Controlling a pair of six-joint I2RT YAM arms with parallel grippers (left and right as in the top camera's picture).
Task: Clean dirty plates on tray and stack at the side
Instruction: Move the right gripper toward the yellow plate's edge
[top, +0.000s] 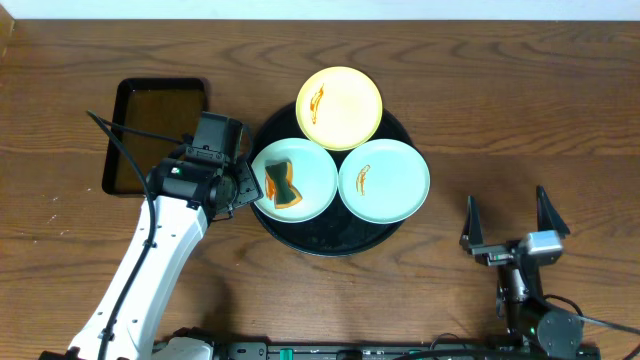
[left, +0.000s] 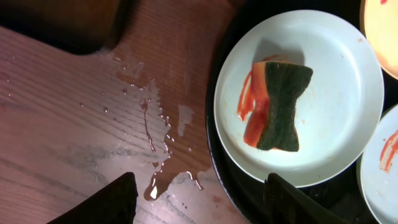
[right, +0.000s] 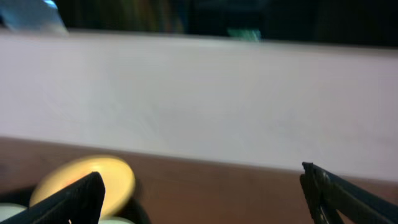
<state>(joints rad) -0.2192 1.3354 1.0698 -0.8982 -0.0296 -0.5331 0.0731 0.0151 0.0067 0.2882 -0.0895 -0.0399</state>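
The round black tray holds three plates. The pale yellow plate at the back has an orange smear. The right mint plate has a smear too. The left mint plate carries a green and orange sponge and a red-orange smear. My left gripper is open and empty at the tray's left rim. In the left wrist view its fingers straddle the tray rim, below the mint plate and sponge. My right gripper is open and empty, well to the right of the tray.
A smaller rectangular black tray lies left of the round tray. A puddle of water is on the wood beside the tray rim. The right wrist view shows its fingers, the blurred yellow plate and a pale wall.
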